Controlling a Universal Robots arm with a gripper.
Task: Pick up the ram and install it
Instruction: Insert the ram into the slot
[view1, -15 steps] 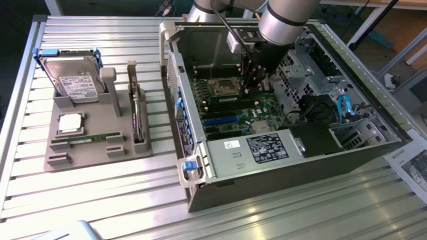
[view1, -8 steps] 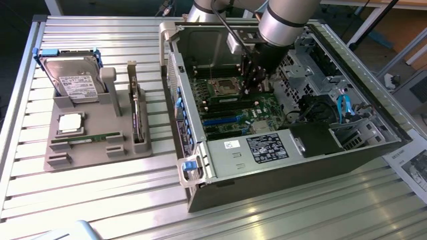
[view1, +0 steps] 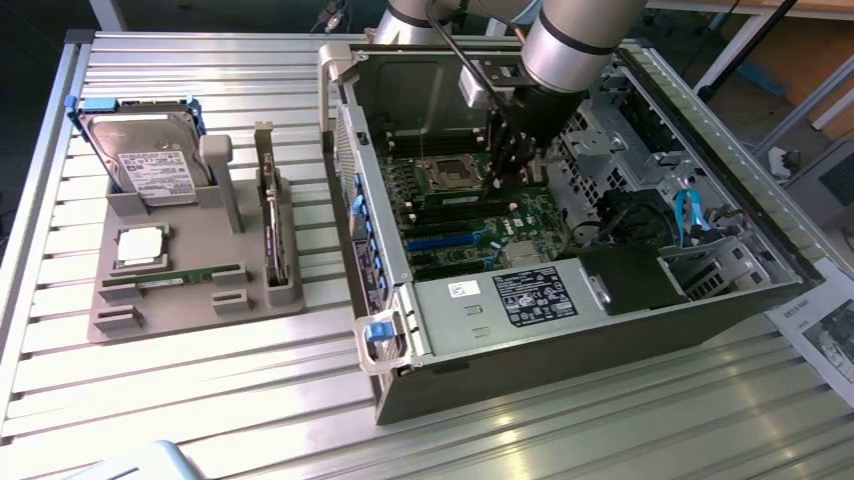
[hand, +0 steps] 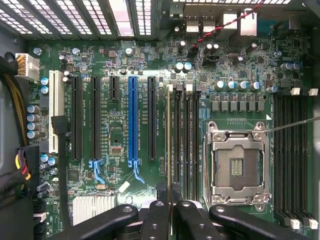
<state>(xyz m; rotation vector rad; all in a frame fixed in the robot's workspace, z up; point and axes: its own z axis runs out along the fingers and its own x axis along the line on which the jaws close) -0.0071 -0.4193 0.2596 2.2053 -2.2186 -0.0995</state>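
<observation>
My gripper (view1: 514, 170) reaches down into the open computer case (view1: 441, 330), over the motherboard beside the CPU socket (view1: 447, 175). In the wrist view its black fingers (hand: 156, 220) are shut on the ram (hand: 170, 150). The ram shows edge-on as a thin strip running along the black memory slots (hand: 186, 145) beside the socket (hand: 237, 167). Whether it sits in a slot or hangs just above, I cannot tell. A second green ram stick (view1: 174, 277) lies in the grey tray (view1: 214, 250) on the exterior view's left.
The tray also holds a hard drive (view1: 150, 160), a square silver CPU chip (view1: 140, 247) and a dark expansion card standing on edge (view1: 274, 235). More memory slots (hand: 292, 150) lie on the far side of the socket. The case walls and drive cage (view1: 667, 240) close in around the arm.
</observation>
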